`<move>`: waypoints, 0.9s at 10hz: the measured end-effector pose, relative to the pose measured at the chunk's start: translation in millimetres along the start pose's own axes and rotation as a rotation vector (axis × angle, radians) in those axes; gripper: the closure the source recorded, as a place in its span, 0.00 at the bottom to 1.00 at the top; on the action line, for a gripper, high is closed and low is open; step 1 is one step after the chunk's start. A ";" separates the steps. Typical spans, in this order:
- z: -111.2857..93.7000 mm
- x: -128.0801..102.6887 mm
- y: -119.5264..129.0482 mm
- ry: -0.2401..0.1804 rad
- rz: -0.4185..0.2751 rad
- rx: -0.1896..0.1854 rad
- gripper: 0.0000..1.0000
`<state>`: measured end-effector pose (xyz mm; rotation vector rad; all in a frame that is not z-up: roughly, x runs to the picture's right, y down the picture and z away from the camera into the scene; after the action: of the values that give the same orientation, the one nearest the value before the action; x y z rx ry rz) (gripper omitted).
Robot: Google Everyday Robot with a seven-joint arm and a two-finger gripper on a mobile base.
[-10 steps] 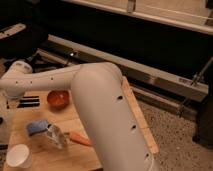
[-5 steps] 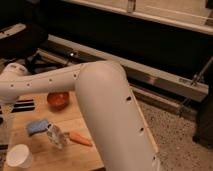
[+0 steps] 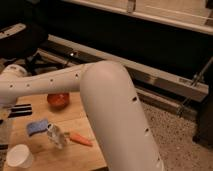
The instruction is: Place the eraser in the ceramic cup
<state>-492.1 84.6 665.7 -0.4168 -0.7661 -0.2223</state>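
**One arm across the table, gripper fingers at the far left**

One large white arm (image 3: 107, 100) fills most of what we see, its thick near link rising from the bottom right and a slimmer link with small dark holes running leftward over the wooden table (image 3: 75, 117). We can see the gripper itself; it shows near the left edge of the view, below the rounded wrist joint. We take its fingers to be fully closed, though whether they hold anything we cannot tell.

We find the gripper's fingers above the table at the far left, black with a paler stripe along their length, just below the slim arm link and partly cut off by it. The ceramic cup (image 3: 20, 156) stands upright at the near left corner of the table, well apart from the fingers, and we see nothing inside its rim.

Between them we note a blue pad (image 3: 36, 127), and just beside that a clear glass bottle (image 3: 56, 135). An orange carrot (image 3: 80, 139) lies to the bottle's right. A red-orange bowl (image 3: 58, 100) sits further back, under the arm.
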 end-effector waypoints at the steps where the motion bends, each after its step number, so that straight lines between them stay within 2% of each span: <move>1: -4.1 -2.6 3.5 -0.007 -0.005 -0.006 1.00; 6: -14.9 -5.3 19.9 0.023 -0.030 -0.027 1.00; 9: -10.7 -11.4 31.5 0.026 -0.047 -0.048 1.00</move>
<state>-482.6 108.6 641.7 -0.4411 -0.7469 -0.2901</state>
